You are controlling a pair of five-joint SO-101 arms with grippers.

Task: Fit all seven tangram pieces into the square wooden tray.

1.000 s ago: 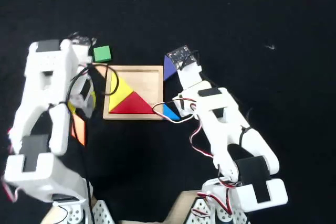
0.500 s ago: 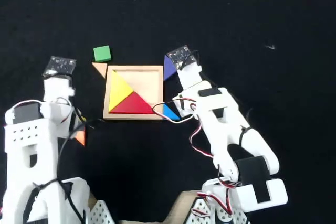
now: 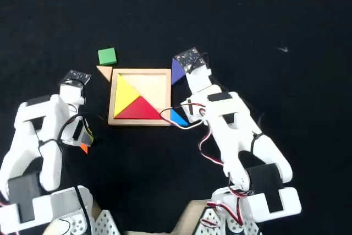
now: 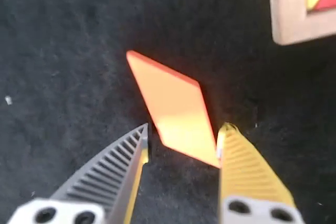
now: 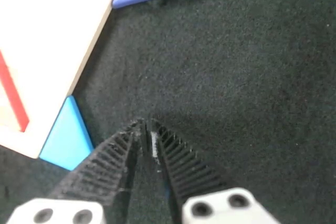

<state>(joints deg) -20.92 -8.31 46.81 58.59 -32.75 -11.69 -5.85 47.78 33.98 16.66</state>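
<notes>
Left gripper (image 4: 182,139) wide astride orange parallelogram (image 4: 173,103), right gripper (image 5: 145,128) closed near wooden tray (image 3: 137,71)

Worktop (image 3: 286,108): black cloth.
Wooden tray (image 3: 141,71): flat on it.
Green square (image 3: 107,56): beyond the tray's far-left corner.
Pale orange triangle (image 3: 104,72): beside that corner.
Dark blue triangle (image 3: 177,71): far-right corner.
Light blue triangle (image 3: 179,117): near-right corner.
Orange parallelogram (image 4: 176,106): off the near-left corner.

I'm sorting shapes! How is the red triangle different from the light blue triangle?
The red wooden triangle lies inside the square wooden tray; the light blue wooden triangle lies outside, on the black cloth by its corner. The red one is bigger than the blue one. Both lie flat.
</notes>
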